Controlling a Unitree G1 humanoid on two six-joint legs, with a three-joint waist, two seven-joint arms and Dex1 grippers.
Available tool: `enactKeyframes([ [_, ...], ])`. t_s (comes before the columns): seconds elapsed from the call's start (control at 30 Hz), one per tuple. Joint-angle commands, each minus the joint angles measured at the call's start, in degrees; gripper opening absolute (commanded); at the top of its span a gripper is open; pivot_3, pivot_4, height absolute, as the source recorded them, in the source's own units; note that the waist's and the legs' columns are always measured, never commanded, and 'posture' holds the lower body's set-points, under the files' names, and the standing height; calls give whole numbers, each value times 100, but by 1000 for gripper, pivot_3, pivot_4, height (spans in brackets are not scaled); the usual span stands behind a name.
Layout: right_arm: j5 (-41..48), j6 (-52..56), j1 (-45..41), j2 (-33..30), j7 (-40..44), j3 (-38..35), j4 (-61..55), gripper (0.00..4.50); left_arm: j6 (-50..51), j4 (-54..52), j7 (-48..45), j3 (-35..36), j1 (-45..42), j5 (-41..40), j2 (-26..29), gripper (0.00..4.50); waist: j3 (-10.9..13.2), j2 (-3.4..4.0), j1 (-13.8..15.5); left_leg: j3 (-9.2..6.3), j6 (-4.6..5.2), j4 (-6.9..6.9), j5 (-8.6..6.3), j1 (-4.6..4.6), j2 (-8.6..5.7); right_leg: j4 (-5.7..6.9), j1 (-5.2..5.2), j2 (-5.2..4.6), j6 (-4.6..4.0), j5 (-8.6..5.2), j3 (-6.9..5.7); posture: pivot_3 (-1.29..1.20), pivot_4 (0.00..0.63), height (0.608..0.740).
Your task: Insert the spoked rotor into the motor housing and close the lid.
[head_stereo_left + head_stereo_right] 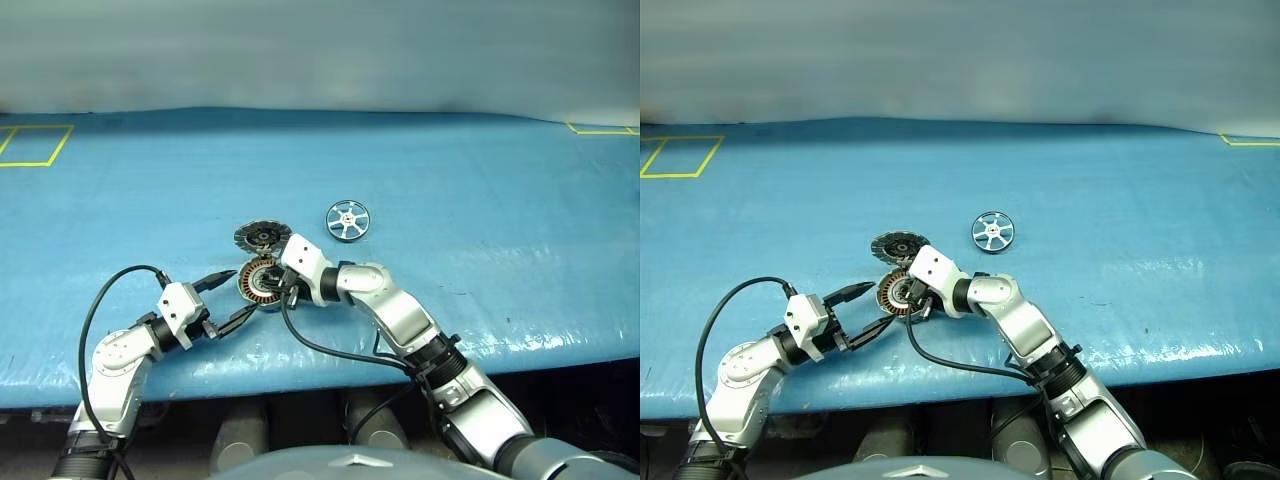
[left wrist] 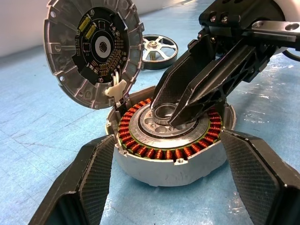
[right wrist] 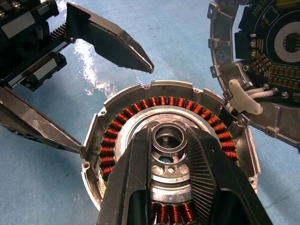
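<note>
On the blue tarpaulin-like table cover (image 1: 480, 200), near its front edge, sits the motor housing (image 1: 260, 282), a shallow grey cup with copper windings ringing a silvery centre. Its lid (image 1: 262, 237) stands swung open on the far side of the housing, joined to it at a white hinge piece and showing a dark circuit board inside a ribbed rim.

Over the housing's centre the right gripper (image 3: 168, 140) reaches down, its two black fingers (image 2: 197, 89) set narrowly around the small raised collar in the middle; whether they pinch it tightly cannot be told. Beside the housing, on the side away from the right arm, the left gripper (image 1: 232, 297) holds its fingers spread wide, one on each flank of the grey wall, close to it and gripping nothing.

Beyond the housing and off toward the right arm's side lies the spoked rotor (image 1: 347, 220), flat on the cover and well apart from both grippers, its silver spokes and thin rim facing up.

Black cables loop from each wrist back along its own arm toward the table's front edge. Farther from the housing, yellow tape outlines (image 1: 35, 146) mark the cover near its far corners, and behind the table rises a plain pale wall (image 1: 320, 50). The cover shines wetly in patches near the housing and is lightly wrinkled.
</note>
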Motion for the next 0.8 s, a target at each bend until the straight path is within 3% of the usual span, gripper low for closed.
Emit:
enactKeyframes([
  [0.03,57,-64,-47,41,0,-109,-180,753,-105,-4,17,23,-14,-7,-24,3899,0,0,0,0,0,0,0,0,0,0,0,0,0,0,0,0,150,740],
  [0.3,-33,-87,-1,-68,54,-10,-179,753,-101,18,25,14,-18,3,-30,3899,0,0,1,0,0,0,0,0,0,0,0,0,0,0,0,0,150,740],
  [0.43,-168,-155,-8,-87,-74,6,-138,1984,-97,26,20,-7,-15,15,-44,3899,0,0,3,0,0,0,0,0,0,-1,0,-1,0,0,0,0,150,740],
  [0.8,105,-140,95,-5,12,-143,-424,1984,-102,63,-3,-37,-12,11,-73,3899,0,0,5,0,0,0,0,0,0,-1,0,-1,0,0,0,0,150,740],
])
